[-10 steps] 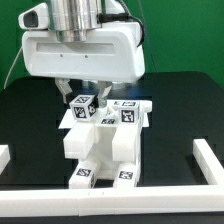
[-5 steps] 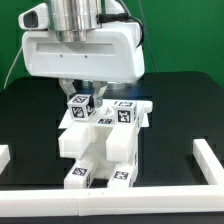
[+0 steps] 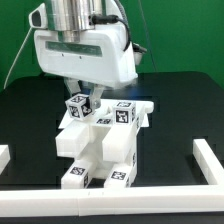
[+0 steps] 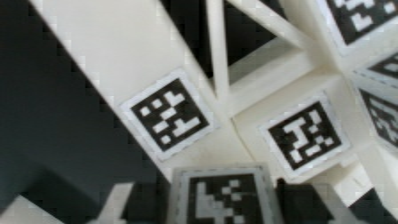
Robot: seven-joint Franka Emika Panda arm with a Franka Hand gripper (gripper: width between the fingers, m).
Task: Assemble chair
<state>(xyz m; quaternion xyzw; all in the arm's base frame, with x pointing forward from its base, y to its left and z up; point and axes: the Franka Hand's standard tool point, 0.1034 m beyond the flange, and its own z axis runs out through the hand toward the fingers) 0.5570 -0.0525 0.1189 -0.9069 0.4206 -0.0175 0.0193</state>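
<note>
The chair [image 3: 102, 140] stood partly assembled at the middle of the black desk [image 3: 180, 100], between the white border rails [image 3: 212, 160]. The gripper [image 3: 82, 93] sat low over its tagged upper block [image 3: 80, 107]; the fingers pinched it. A skewed hold would probably tilt that block and jam the joint.

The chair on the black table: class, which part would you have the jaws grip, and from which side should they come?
Probably the small tagged block standing proud on top of the chair, taken from above. It rises clear of the slabs, with free sides; the lower slabs look too broad.
</note>
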